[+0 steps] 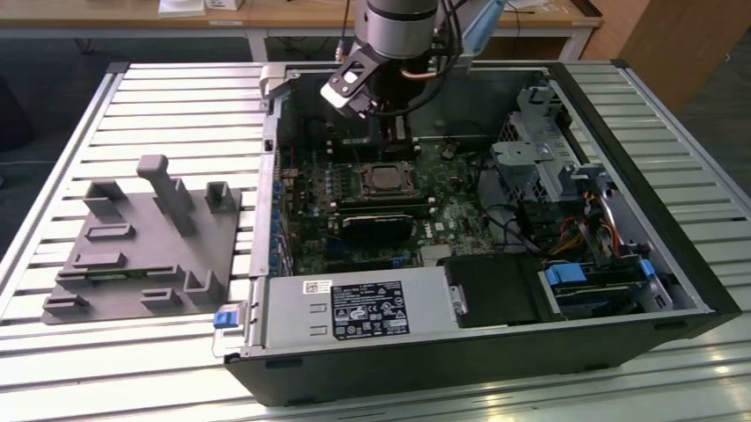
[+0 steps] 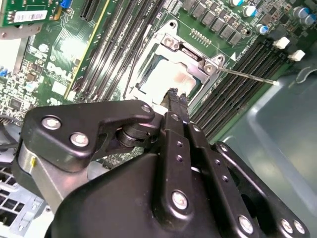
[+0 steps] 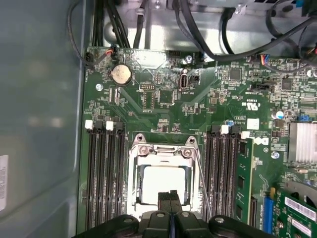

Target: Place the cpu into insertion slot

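The end effector (image 3: 171, 194), fingers pressed together on nothing, hangs over one edge of the cpu (image 3: 163, 179), which appears to lie flat inside the insertion slot (image 3: 161, 151); the placing looks done or nearly so. Any move here calls for a straight vertical path, since the wire lever (image 3: 203, 183) runs just beside the frame, memory slots (image 3: 104, 178) flank it, and the case wall (image 3: 39, 124) stands further off.

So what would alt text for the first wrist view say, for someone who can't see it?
A flat square silver-grey chip lies in a silver-framed square socket on a green circuit board, with the black gripper poised over its edge, fingertips closed. Long black memory slots flank the socket.
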`<state>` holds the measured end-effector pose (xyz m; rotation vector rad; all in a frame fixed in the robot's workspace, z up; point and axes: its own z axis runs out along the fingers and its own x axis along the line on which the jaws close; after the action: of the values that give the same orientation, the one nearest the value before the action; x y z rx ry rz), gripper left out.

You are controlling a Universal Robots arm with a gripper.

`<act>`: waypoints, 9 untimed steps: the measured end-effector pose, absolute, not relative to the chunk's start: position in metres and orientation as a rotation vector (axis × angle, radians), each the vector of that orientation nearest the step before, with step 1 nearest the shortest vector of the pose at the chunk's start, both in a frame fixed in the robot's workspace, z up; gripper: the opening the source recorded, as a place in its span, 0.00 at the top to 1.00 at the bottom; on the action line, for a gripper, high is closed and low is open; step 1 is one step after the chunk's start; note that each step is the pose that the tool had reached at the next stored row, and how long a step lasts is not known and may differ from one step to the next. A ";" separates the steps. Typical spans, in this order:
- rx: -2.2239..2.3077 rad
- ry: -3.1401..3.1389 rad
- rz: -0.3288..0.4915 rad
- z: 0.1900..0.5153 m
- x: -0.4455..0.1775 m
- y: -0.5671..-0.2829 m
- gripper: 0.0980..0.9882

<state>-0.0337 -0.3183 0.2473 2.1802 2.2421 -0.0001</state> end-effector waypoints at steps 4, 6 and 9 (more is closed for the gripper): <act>2.180 2.242 0.000 0.255 -0.034 -0.318 0.99; 2.180 2.242 0.000 0.260 -0.034 -0.318 0.99; 2.180 2.242 0.000 0.265 -0.034 -0.318 0.99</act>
<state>-0.0337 -0.3183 0.2655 2.1801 2.2421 -0.0001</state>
